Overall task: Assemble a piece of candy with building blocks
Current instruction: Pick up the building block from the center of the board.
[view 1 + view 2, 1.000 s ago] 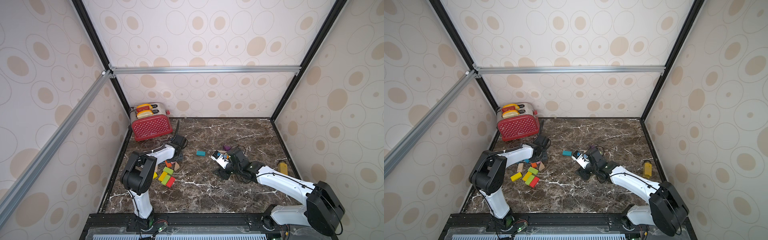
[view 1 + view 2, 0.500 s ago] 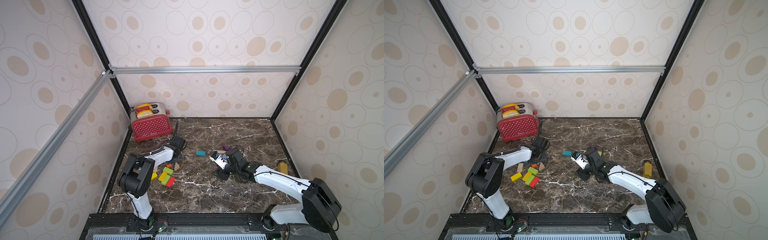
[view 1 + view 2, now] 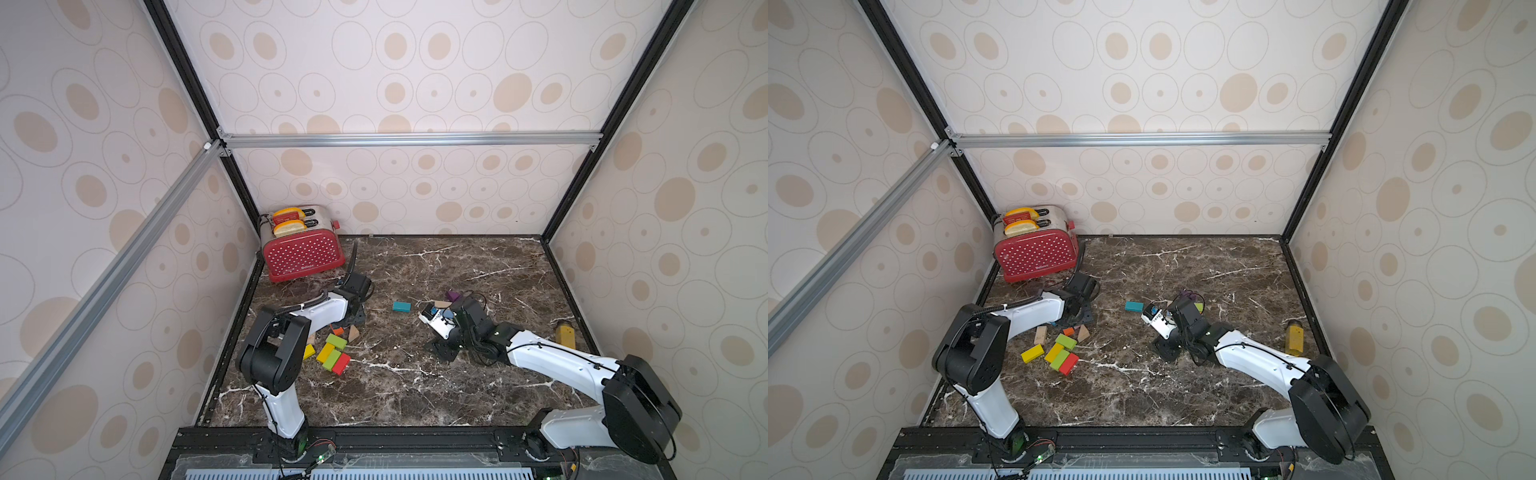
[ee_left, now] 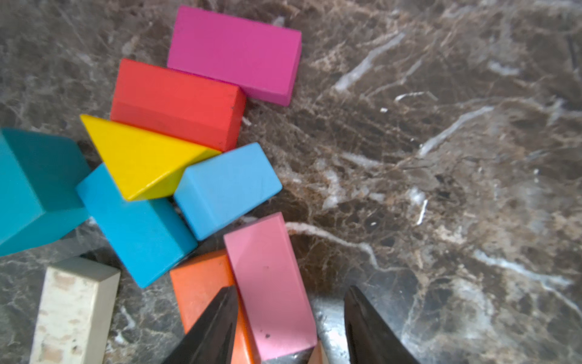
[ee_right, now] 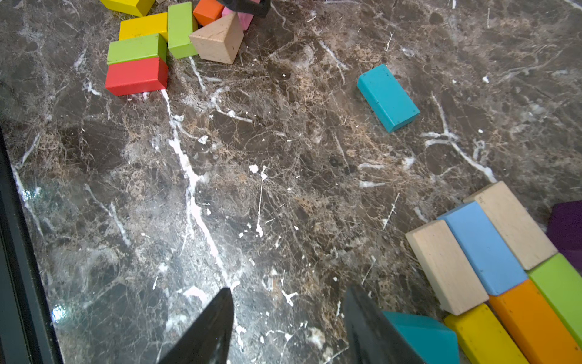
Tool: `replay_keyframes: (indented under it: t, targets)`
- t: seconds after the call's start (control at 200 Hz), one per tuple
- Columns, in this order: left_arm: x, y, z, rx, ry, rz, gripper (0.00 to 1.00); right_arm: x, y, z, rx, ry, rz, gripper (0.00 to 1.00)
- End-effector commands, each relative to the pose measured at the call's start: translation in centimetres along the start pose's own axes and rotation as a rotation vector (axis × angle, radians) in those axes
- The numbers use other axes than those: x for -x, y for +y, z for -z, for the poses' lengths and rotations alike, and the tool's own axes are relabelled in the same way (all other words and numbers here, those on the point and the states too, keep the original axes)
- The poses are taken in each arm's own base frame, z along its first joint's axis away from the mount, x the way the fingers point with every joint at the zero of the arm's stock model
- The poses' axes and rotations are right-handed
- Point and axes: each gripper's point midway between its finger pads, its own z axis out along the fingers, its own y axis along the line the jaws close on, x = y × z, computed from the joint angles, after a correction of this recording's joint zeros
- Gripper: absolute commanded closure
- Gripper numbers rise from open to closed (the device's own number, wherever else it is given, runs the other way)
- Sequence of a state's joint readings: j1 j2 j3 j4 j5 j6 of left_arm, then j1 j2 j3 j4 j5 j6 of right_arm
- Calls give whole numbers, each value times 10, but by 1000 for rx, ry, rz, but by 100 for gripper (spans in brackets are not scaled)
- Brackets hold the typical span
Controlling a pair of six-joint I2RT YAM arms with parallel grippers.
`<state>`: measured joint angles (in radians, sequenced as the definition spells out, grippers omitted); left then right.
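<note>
Clearance — dark marble tabletop [image 3: 415,386]: middle and front open, sides cluttered.
Wide bare lane between the left heap of painted wooden blocks [image 3: 332,360] and the right row of wooden bricks [image 5: 482,249]; only a lone teal rectangular wooden brick [image 3: 401,306] lies in it, toward the back. Red dotted toaster [image 3: 305,253] blocks the back-left corner — mustard-yellow bottle-like thing [image 3: 565,336] stands near the right wall. Back-right floor bare.
</note>
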<state>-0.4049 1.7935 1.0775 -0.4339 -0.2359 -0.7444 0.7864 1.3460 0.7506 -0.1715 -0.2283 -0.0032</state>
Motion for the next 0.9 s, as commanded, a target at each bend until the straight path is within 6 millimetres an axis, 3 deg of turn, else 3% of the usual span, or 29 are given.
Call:
replay_keyframes:
  t: [0.0, 0.451, 0.731, 0.891]
  targets:
    - [-5, -3, -9, -2, 38, 9, 45, -5, 4, -4, 12, 14, 1, 40]
    - [5, -5, -13, 29, 30, -44, 46, -6, 5, -8, 19, 21, 0, 40]
    - [6, -11, -16, 9, 30, -60, 64, -7, 5, -7, 15, 25, 0, 40]
    - [4, -10, -7, -25, 10, -86, 75, -5, 2, -5, -7, 15, -7, 40]
